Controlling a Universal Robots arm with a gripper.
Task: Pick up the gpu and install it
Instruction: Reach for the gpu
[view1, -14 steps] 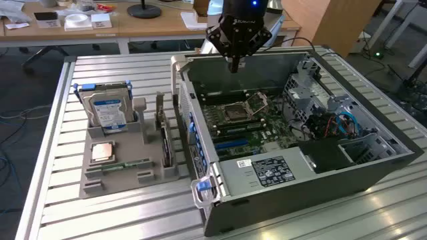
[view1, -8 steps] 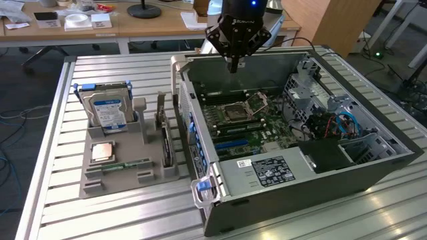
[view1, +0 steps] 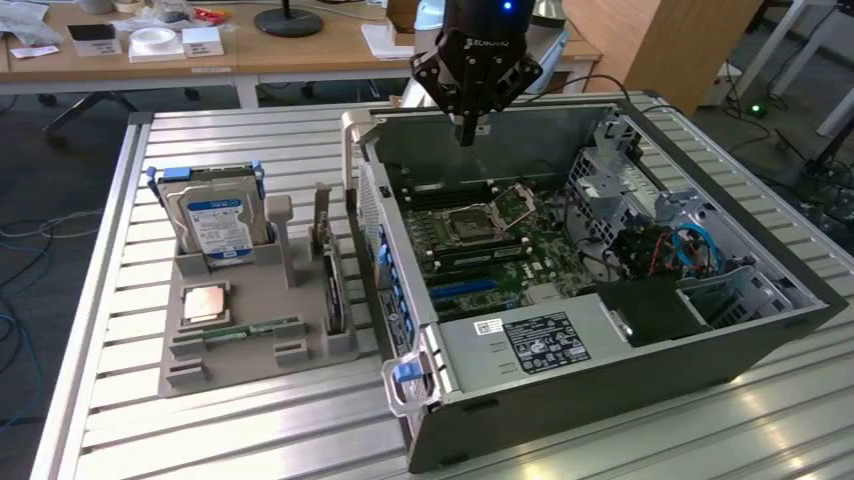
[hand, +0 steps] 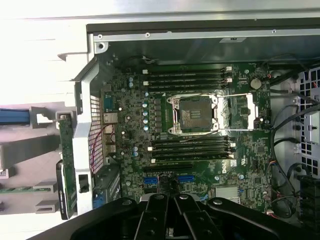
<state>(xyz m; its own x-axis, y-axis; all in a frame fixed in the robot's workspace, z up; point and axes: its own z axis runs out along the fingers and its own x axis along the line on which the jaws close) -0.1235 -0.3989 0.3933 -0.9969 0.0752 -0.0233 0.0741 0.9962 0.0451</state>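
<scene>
While the hand hangs pinched shut and empty over the open case, the gpu stands on edge in the grey holder on the tabletop just beside the case. No pick, no install yet.

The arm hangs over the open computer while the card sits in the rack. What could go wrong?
The gpu stands on edge close beside the case wall, so the shut, empty gripper might knock that wall reaching for it. The processor socket lies open; a slip there could damage it. Loose cables might snag the card.
</scene>
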